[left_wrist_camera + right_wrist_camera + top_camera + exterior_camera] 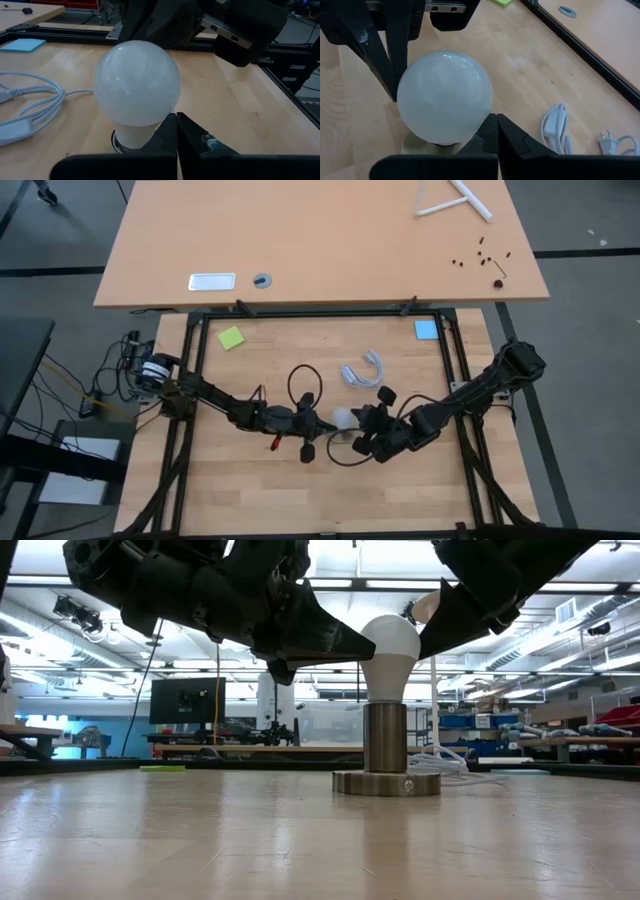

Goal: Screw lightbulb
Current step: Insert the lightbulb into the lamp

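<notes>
The white frosted lightbulb stands upright with its narrow end down in a metal socket, whose round base rests on the wooden table. My left gripper comes from the table's left and is shut, with its tips at the bulb's left side. My right gripper comes from the right, also shut, with its tips at the bulb's right side. From above, the lightbulb shows between my left gripper and my right gripper. My left gripper lays its shut fingertips against the lower flank of the bulb's globe, on the side toward the table's left. The fingers come almost level, slanting slightly down. The bulb stands upright in the socket. My right gripper lays its shut fingertips against the lower flank of the globe, on the side toward the table's right. The fingers slant down from the right. Nothing is between them.
A coiled white cord with a plug lies just beyond the socket toward the far right. A green note and a blue note lie near the far corners. A black frame rail borders the table.
</notes>
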Robot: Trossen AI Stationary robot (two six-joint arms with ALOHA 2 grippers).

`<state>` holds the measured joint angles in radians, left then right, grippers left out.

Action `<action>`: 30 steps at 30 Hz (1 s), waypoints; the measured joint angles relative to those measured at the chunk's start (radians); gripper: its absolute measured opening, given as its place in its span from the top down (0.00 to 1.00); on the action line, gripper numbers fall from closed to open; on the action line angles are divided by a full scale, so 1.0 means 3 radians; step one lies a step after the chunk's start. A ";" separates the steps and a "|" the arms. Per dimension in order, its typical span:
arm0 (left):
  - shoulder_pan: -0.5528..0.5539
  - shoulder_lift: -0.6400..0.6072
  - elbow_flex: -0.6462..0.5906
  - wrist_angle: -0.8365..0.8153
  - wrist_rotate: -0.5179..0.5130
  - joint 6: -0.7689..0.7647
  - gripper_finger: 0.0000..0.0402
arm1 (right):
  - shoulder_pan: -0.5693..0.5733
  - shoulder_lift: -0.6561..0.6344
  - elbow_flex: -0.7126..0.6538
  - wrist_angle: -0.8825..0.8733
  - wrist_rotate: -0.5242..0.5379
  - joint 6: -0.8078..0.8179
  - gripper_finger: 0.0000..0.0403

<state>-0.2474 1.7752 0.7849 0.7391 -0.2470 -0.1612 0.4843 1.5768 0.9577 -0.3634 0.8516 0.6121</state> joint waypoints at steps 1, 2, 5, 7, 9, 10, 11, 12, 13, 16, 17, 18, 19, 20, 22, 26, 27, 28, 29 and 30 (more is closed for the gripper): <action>0.0000 0.0000 0.0000 0.0000 0.0000 0.0000 1.00 | 0.0004 0.0000 0.0000 0.0000 -0.0001 0.0007 0.99; 0.0000 0.0000 0.0000 0.0000 0.0000 0.0000 1.00 | 0.0008 0.0000 0.0000 -0.0005 -0.0001 0.0023 0.99; 0.0000 0.0001 0.0000 0.0000 -0.0003 0.0000 1.00 | 0.0021 0.0000 0.0000 -0.0021 -0.0006 0.0057 0.99; 0.0000 0.0001 0.0000 0.0004 -0.0015 0.0000 1.00 | 0.0023 -0.0001 0.0000 -0.0048 -0.0014 0.0081 0.99; 0.0000 0.0001 0.0000 0.0005 -0.0023 0.0000 1.00 | 0.0024 -0.0001 0.0000 -0.0064 -0.0022 0.0105 0.99; 0.0000 0.0001 0.0000 0.0005 -0.0023 -0.0001 1.00 | 0.0023 -0.0001 -0.0001 -0.0065 -0.0026 0.0107 0.99; 0.0000 0.0001 0.0000 0.0005 -0.0024 -0.0001 1.00 | 0.0023 -0.0001 -0.0001 -0.0066 -0.0029 0.0107 0.99; 0.0001 0.0001 0.0000 0.0005 -0.0024 -0.0001 1.00 | 0.0023 -0.0001 -0.0001 -0.0066 -0.0029 0.0107 0.99; 0.0001 0.0001 0.0000 0.0005 -0.0024 -0.0001 1.00 | 0.0022 -0.0001 -0.0001 -0.0066 -0.0030 0.0107 0.99; 0.0000 0.0001 0.0000 0.0004 -0.0024 -0.0013 1.00 | 0.0018 -0.0001 -0.0001 -0.0063 -0.0033 0.0107 0.99; -0.0007 0.0001 0.0000 0.0005 -0.0028 -0.0013 1.00 | 0.0008 -0.0001 -0.0001 -0.0059 -0.0036 0.0107 0.99; -0.0011 0.0001 0.0000 0.0005 -0.0040 -0.0014 1.00 | -0.0006 -0.0001 -0.0001 -0.0044 -0.0043 0.0107 0.99; -0.0011 0.0001 0.0000 0.0005 -0.0043 -0.0014 1.00 | -0.0022 -0.0001 -0.0001 -0.0034 -0.0053 0.0107 0.99; -0.0011 0.0001 0.0000 0.0009 -0.0046 -0.0014 1.00 | -0.0041 -0.0001 -0.0001 -0.0033 -0.0058 0.0106 0.99; -0.0011 0.0001 0.0000 0.0016 -0.0053 -0.0014 1.00 | -0.0085 -0.0001 -0.0001 -0.0029 -0.0095 0.0104 0.99; -0.0010 0.0001 0.0000 0.0018 -0.0058 -0.0014 1.00 | -0.0143 -0.0001 0.0002 -0.0031 -0.0165 -0.0050 0.99; -0.0010 0.0001 0.0000 0.0017 -0.0057 -0.0014 1.00 | -0.0144 -0.0001 0.0020 -0.0057 -0.0168 -0.0108 0.99; -0.0010 0.0001 0.0000 0.0013 -0.0056 -0.0014 1.00 | -0.0144 -0.0009 0.0033 -0.0066 -0.0168 -0.0158 0.99; -0.0010 0.0001 0.0000 0.0013 -0.0053 -0.0015 1.00 | -0.0144 -0.0021 0.0054 -0.0077 -0.0169 -0.0205 0.99; -0.0011 0.0001 0.0000 0.0010 -0.0044 -0.0015 1.00 | -0.0144 -0.0037 0.0076 -0.0081 -0.0165 -0.0233 0.99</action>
<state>-0.2507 1.7756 0.7849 0.7420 -0.2601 -0.1656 0.4412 1.5656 0.9805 -0.3878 0.8022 0.5423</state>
